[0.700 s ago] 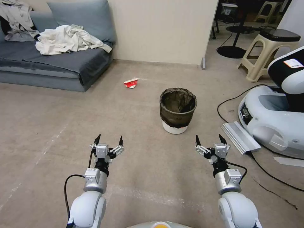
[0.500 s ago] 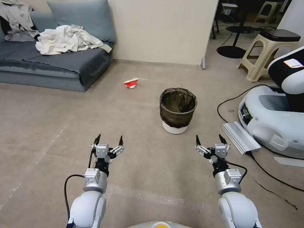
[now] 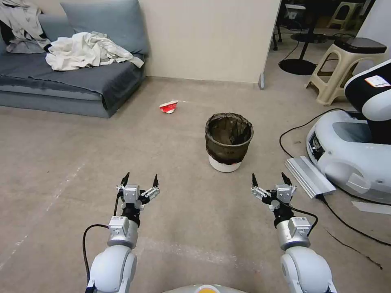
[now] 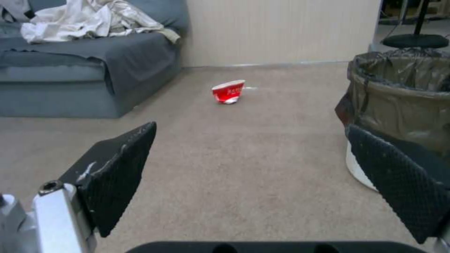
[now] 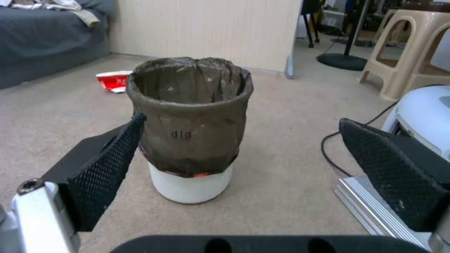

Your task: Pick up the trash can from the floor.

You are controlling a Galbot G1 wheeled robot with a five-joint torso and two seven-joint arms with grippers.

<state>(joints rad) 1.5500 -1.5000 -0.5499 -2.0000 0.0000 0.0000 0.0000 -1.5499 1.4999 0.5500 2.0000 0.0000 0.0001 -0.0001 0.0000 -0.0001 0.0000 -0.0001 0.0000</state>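
Pre-reach: our left gripper [image 3: 139, 180] and right gripper [image 3: 269, 180] hover spread and empty, short of the trash can [image 3: 228, 140] upright on the floor [image 3: 73, 162]. Next move calls for closing that gap.

Even, diffuse indoor light fills the room; I see no glare and no hard shadows. The trash can [image 3: 228, 142] casts only a faint, soft shadow on the floor [image 3: 73, 162] at its white base, and its bag-lined interior is dark. My head view is sharp, with straight edges bowing slightly at the frame margins. In my wrist views my near fingers [image 5: 105, 165] are soft, and the far sofa [image 4: 84, 66] is mildly blurred.
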